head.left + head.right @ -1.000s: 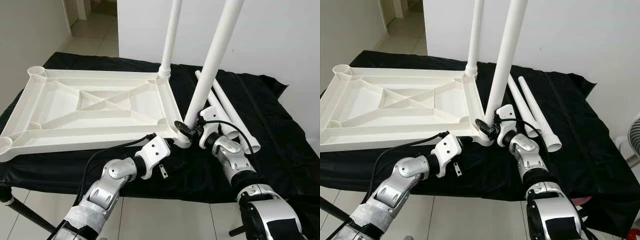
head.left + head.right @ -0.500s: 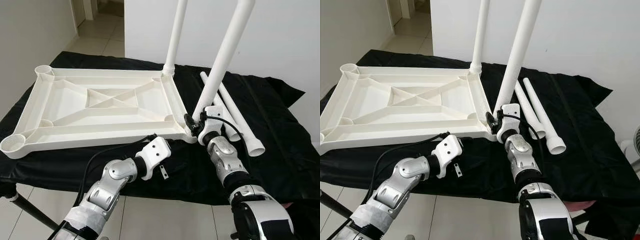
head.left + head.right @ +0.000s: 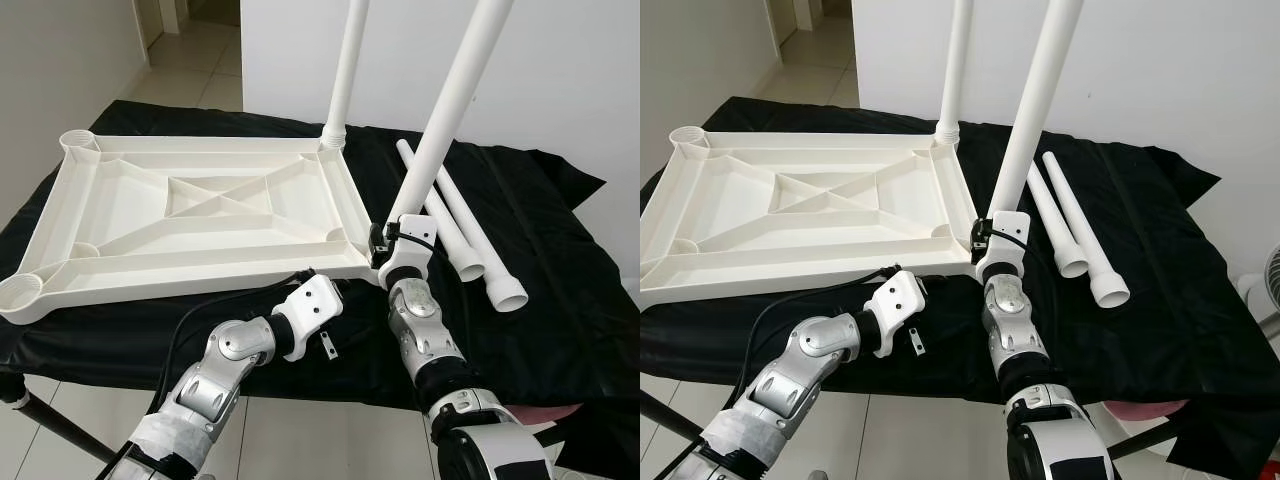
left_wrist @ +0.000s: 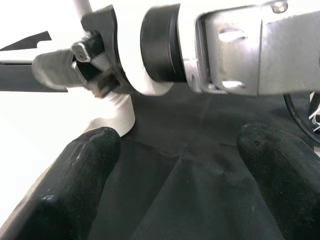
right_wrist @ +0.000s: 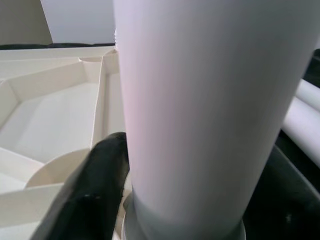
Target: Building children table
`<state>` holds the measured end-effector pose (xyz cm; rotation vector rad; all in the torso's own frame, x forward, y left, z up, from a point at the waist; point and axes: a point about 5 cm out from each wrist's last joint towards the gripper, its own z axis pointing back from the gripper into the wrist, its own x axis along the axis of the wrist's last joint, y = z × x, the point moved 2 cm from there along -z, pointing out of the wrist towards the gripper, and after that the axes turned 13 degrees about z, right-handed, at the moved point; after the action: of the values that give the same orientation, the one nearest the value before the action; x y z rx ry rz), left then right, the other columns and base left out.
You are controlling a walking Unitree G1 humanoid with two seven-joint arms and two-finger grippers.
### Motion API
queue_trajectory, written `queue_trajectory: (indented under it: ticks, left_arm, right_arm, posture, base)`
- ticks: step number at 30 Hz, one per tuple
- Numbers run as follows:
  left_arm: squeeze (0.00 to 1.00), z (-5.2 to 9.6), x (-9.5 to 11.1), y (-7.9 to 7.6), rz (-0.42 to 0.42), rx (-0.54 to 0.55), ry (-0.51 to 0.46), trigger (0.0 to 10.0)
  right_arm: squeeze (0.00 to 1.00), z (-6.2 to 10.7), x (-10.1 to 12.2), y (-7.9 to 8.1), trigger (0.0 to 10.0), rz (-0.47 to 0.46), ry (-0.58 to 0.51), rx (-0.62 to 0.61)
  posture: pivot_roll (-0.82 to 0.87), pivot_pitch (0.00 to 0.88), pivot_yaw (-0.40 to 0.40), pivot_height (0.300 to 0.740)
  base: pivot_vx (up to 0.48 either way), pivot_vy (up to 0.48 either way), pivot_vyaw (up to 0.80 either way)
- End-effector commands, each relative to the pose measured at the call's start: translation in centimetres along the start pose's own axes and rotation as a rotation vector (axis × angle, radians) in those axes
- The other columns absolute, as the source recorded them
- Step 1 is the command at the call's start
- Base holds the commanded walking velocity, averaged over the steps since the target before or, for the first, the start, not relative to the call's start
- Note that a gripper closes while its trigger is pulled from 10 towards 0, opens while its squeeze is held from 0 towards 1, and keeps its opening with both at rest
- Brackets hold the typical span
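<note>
Leg (image 3: 452, 95) now straighter between fingers (image 5: 100, 185)

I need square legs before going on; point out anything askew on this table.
The leg gripped by the right hand leans to the robot's right at the near corner socket, while the far-corner leg stands nearly upright on the upturned tabletop. Two more legs lie loose on the black cloth.

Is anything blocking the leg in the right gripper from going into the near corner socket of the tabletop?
Nothing visible does. The right gripper is shut on the white plastic tube leg, whose lower end already stands at the near right corner socket of the upturned white plastic tabletop. The open left gripper hovers just short of that corner.
</note>
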<state>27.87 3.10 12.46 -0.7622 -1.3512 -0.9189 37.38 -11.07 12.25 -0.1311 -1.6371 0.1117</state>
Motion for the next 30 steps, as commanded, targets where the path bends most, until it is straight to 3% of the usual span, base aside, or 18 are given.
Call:
queue_trajectory:
  ticks: [1,6,7,8,9,19,20,22,23,30]
  left_arm:
    - [0.0,-0.1,-0.1,-0.4,0.01,-0.01,0.002,10.0]
    - [0.0,0.0,-0.1,-0.4,0.013,-0.008,0.003,10.0]
    - [0.0,0.0,-0.1,-0.4,0.013,-0.006,0.003,10.0]
    - [0.0,0.0,-0.1,-0.4,0.013,-0.006,0.003,10.0]
    - [0.0,0.0,-0.1,-0.3,0.013,-0.004,0.002,10.0]
    - [0.0,0.3,-0.1,0.0,0.013,0.016,0.003,10.0]
    - [0.0,0.3,-0.1,0.0,0.014,0.017,0.003,10.0]
    - [0.0,0.3,-0.1,0.0,0.014,0.017,0.003,10.0]
    - [0.0,0.3,-0.1,-0.1,0.015,0.017,0.003,10.0]
    - [0.0,0.2,0.0,0.1,0.011,0.012,0.004,10.0]
  right_arm:
    - [1.0,0.2,-0.2,-0.4,10.0,-0.007,-0.007,-0.006]
    - [1.0,0.4,0.4,-1.1,10.0,0.003,-0.038,-0.028]
    - [0.87,0.6,0.5,-1.3,10.0,0.015,-0.051,-0.024]
    - [0.87,0.6,0.5,-1.3,10.0,0.015,-0.051,-0.024]
    - [0.0,0.9,0.5,-1.4,10.0,0.024,-0.062,-0.018]
    - [0.0,4.4,-0.4,-1.2,9.8,0.048,-0.073,0.049]
    - [0.0,4.8,-0.4,-0.9,5.5,0.037,-0.072,0.067]
    - [0.0,4.8,-0.4,-0.9,5.5,0.037,-0.072,0.067]
    - [0.0,5.1,-0.4,-0.6,0.0,0.034,-0.07,0.083]
    - [0.0,5.0,0.3,0.1,0.0,-0.01,-0.087,0.162]
  posture:
    - [0.06,0.0,-0.095,0.74]
    - [0.06,0.0,-0.097,0.74]
    - [0.06,0.0,-0.098,0.74]
    - [0.06,0.0,-0.098,0.74]
    - [0.06,0.0,-0.098,0.74]
    - [0.06,0.01,-0.096,0.74]
    - [0.05,0.011,-0.092,0.74]
    - [0.05,0.011,-0.092,0.74]
    - [0.05,0.013,-0.092,0.74]
    - [0.05,0.01,-0.084,0.74]
  base:
    - [0.0,0.0,0.0]
    - [0.0,0.0,0.0]
    - [0.0,0.0,0.0]
    - [0.0,0.0,0.0]
    - [0.0,0.0,0.0]
    - [0.0,0.0,0.0]
    - [0.0,0.0,0.0]
    - [0.0,0.0,0.0]
    - [0.0,0.0,0.0]
    - [0.0,0.0,0.0]
